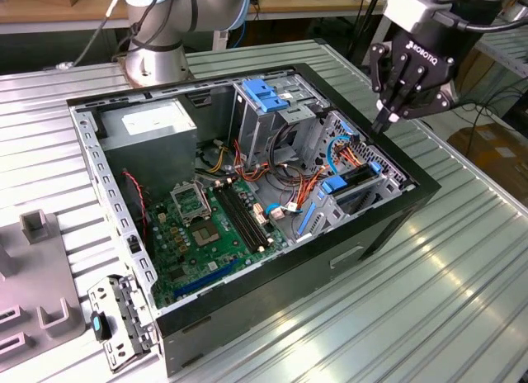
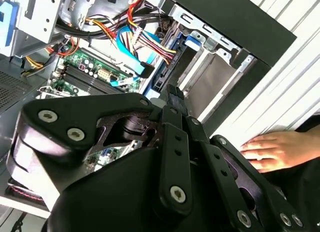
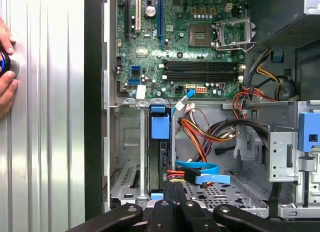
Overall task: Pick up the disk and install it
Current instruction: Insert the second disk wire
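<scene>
The disk [image 3: 161,164] stood on edge in the bay [image 3: 127,177], below a blue tab [image 3: 160,126]. My end effector [image 1: 384,123] hung just above it, fingers pressed together and holding nothing. I judged a straight, gentle push best, keeping clear of the cables [image 3: 200,132].

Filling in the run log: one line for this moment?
gripper: shut, empty | position: over drive bay | person's hand: on table
</scene>
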Robot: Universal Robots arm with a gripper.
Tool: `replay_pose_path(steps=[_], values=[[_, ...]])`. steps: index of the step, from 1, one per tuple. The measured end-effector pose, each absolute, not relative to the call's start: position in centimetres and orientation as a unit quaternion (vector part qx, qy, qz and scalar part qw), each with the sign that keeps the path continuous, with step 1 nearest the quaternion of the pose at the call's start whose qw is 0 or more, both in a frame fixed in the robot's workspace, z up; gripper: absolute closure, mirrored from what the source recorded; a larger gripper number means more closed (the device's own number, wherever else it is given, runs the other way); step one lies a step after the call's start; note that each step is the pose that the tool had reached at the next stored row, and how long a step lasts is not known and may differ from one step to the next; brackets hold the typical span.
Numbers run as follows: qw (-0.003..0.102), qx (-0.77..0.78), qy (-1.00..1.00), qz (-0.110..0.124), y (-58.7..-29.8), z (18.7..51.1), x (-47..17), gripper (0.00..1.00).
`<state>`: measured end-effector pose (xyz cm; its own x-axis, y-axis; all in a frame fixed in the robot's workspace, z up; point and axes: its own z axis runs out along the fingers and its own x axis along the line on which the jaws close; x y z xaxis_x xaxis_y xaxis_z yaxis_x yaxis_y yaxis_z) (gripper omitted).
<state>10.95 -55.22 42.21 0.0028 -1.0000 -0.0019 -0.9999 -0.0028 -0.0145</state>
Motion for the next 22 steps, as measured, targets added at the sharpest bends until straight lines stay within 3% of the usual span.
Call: replay_pose_path(steps=[8,12,22], values=[[0.002,-0.708,0.706,-0.008,-54.4,42.5,10.8,0.89],[-0.004,-0.708,0.706,-0.009,-54.0,41.8,10.6,0.89],[-0.008,-0.708,0.706,-0.007,-52.1,39.8,10.6,0.89]])
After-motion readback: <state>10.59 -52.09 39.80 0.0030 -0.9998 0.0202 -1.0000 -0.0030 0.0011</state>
